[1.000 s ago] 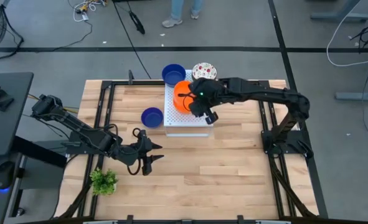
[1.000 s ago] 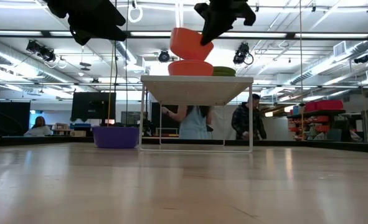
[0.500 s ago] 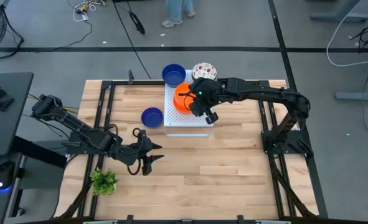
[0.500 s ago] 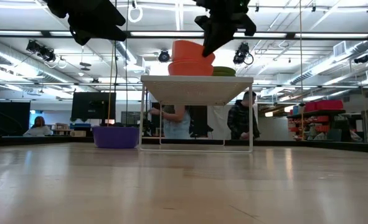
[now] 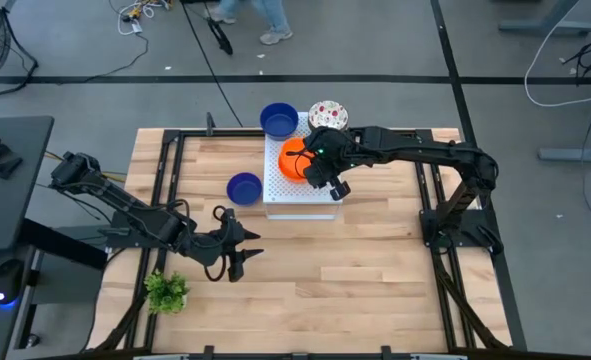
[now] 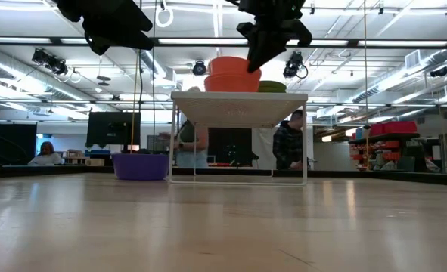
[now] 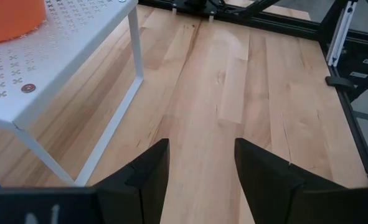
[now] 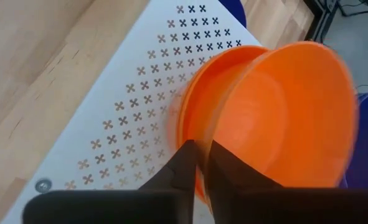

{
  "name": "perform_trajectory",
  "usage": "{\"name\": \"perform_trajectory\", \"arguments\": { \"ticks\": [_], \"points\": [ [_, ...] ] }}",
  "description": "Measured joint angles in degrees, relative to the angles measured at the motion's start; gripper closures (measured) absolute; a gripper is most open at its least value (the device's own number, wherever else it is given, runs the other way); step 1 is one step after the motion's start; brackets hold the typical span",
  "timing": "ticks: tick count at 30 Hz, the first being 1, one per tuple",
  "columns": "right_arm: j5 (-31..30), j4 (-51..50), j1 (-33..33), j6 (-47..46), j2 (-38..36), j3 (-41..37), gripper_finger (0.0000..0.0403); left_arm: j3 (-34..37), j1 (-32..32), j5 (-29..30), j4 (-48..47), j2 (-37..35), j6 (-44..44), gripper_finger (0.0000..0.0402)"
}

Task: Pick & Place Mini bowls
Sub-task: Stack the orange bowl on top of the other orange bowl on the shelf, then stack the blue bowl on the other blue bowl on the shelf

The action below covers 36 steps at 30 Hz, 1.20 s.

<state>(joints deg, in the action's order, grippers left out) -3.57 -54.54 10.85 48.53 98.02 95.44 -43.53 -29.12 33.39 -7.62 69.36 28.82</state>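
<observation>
I have brought the orange mini bowl (image 6: 235, 66) down: a second ago it hung tilted above the white perforated board (image 5: 300, 188); now it sits nested in the second orange bowl (image 6: 231, 81) on that board, nearly level. I judge the stacking almost done, only release left. My right end effector (image 8: 202, 163) pinches its rim. The bowl is round, without a long axis, opening upward. My left end effector (image 7: 201, 163) waits spread over the tabletop (image 5: 375, 260), beside the board.

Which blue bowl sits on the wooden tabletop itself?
The blue bowl left of the white perforated stand; the other blue bowl sits at the stand's far corner, beside the speckled bowl.
</observation>
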Motion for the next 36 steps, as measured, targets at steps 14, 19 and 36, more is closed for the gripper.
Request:
{"name": "perform_trajectory", "arguments": {
  "ticks": [14, 19, 36],
  "points": [
    [-0.24, 1.77, -2.30, -6.54, -1.95, 0.00, 0.0237, 0.00, 0.01, 0.00, 0.00, 0.00, -0.11, 0.0216],
    [-0.17, 2.56, -6.42, -18.22, -4.95, 0.00, 0.0217, 0.00, 0.00, -0.02, -0.13, 0.00, -0.11, 0.0216],
    [4.16, 6.61, -25.07, -39.91, -14.19, -22.83, 0.0268, 0.00, -1.04, 0.10, -0.54, 0.00, 0.04, 0.0216]
  ]
}}
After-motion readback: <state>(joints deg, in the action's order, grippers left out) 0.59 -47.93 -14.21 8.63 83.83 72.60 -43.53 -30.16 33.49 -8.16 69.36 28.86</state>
